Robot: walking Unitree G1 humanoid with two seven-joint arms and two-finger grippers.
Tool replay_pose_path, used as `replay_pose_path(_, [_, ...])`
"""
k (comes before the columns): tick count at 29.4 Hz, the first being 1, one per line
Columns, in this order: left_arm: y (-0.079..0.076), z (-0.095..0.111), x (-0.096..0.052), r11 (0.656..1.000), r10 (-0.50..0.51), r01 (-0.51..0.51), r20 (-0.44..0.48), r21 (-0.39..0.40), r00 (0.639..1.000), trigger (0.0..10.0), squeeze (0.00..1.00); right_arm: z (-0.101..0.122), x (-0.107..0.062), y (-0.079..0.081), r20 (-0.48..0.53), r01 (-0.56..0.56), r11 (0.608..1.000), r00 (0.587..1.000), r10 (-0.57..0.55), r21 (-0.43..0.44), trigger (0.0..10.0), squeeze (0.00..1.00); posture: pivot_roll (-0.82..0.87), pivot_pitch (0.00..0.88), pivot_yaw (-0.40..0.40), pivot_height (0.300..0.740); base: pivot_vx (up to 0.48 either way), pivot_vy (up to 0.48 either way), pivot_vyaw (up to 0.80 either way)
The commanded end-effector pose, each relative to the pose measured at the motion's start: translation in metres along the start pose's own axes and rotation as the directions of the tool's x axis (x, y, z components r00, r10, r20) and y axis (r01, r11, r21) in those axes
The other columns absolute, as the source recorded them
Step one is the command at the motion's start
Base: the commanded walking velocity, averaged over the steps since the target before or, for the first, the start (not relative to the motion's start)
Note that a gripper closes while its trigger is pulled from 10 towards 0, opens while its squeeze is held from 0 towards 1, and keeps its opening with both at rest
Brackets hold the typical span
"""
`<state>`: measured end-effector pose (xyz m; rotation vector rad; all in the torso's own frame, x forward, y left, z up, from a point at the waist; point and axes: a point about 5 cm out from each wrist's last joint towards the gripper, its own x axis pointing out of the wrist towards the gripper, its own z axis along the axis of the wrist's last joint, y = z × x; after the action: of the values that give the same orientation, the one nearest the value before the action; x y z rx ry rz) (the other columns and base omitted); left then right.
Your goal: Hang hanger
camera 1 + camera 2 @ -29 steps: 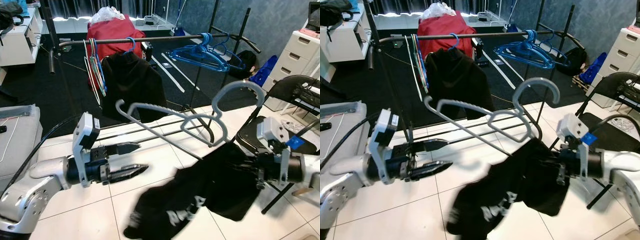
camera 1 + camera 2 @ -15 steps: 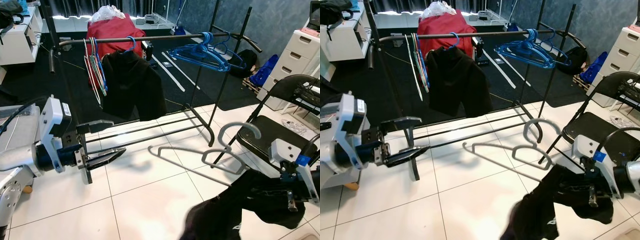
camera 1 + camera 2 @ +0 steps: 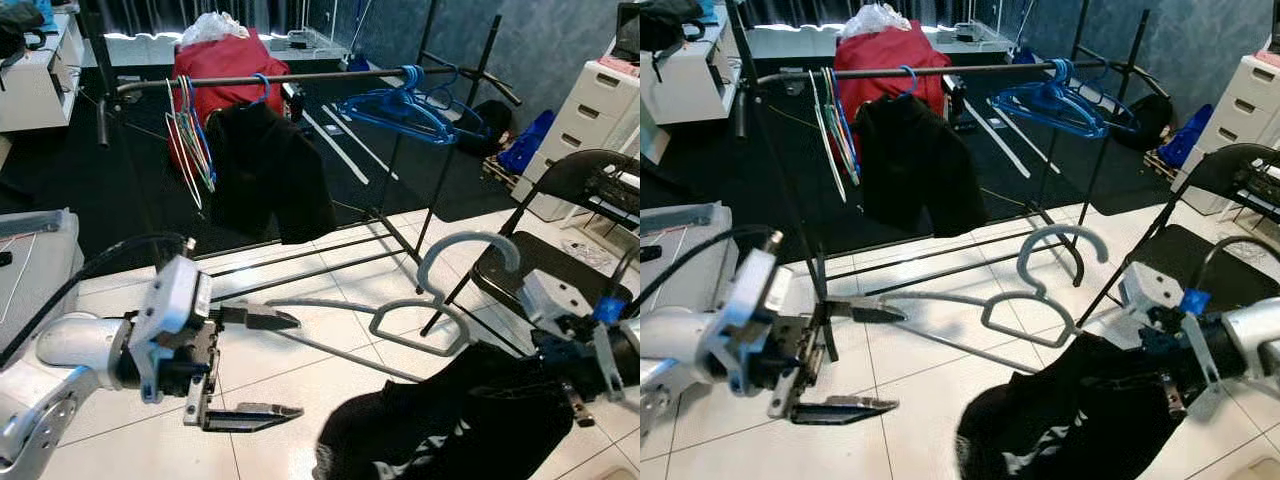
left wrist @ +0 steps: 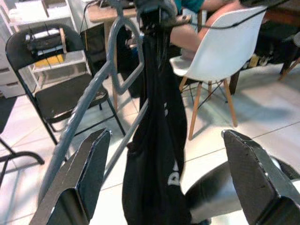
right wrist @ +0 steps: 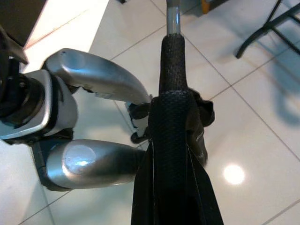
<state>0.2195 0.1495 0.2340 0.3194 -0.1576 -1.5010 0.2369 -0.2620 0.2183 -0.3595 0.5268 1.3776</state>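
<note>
A grey plastic hanger [image 3: 400, 322] with a black garment [image 3: 450, 430] draped over it is held low above the tiled floor. My right gripper [image 3: 560, 375] is shut on its right end, and the fingers are partly buried in the cloth. The hanger's hook [image 3: 470, 250] points up. My left gripper [image 3: 265, 365] is open wide at the hanger's left tip, the upper finger overlapping it and the other well below. In the left wrist view the garment [image 4: 159, 140] hangs between the spread fingers [image 4: 84, 187]. The clothes rack's rod [image 3: 270, 80] stands beyond.
On the rack hang blue hangers [image 3: 400, 105], thin coloured hangers [image 3: 190, 140] and a black garment [image 3: 265, 170]. A black folding chair [image 3: 560, 200] and white drawers [image 3: 600, 110] stand at the right. A white chair [image 4: 220, 47] and a person's arm [image 4: 197, 37] appear behind.
My left gripper has swung in to the hanger's left tip and spread its fingers one above the other. The hanger, dropped low half a second ago, has risen slightly and shifted left.
</note>
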Motion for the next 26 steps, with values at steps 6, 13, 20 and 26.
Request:
replay_pose_path(6, [0.016,-0.005,0.004,0.99,0.122,-0.118,-0.049,0.078,0.991,10.0,0.0,0.001,0.003,0.005,-0.024,-0.077,0.997,0.997,0.077,-0.008,0.0,0.0,-0.05,0.048,-0.073,0.74,0.0,0.0,0.0])
replay_pose_path(13, [0.024,-0.005,-0.004,0.982,0.168,-0.159,-0.08,0.101,0.983,10.0,0.0,-0.005,0.008,0.011,-0.071,-0.128,0.992,0.989,0.128,0.012,0.0,0.0,-0.05,0.054,-0.072,0.74,0.0,0.0,0.0])
replay_pose_path(20, [0.016,-0.015,-0.001,0.992,0.109,-0.097,-0.151,0.083,0.983,10.0,0.0,-0.002,0.009,0.012,-0.066,-0.148,0.989,0.987,0.148,0.005,0.0,0.0,-0.05,0.058,-0.074,0.74,0.0,0.0,0.0])
replay_pose_path(26, [0.005,-0.025,0.007,0.999,0.005,0.004,-0.199,0.044,0.98,10.0,0.0,0.001,0.009,0.012,-0.071,-0.158,0.987,0.985,0.157,-0.005,0.0,0.0,-0.06,0.059,-0.076,0.74,0.0,0.0,0.0])
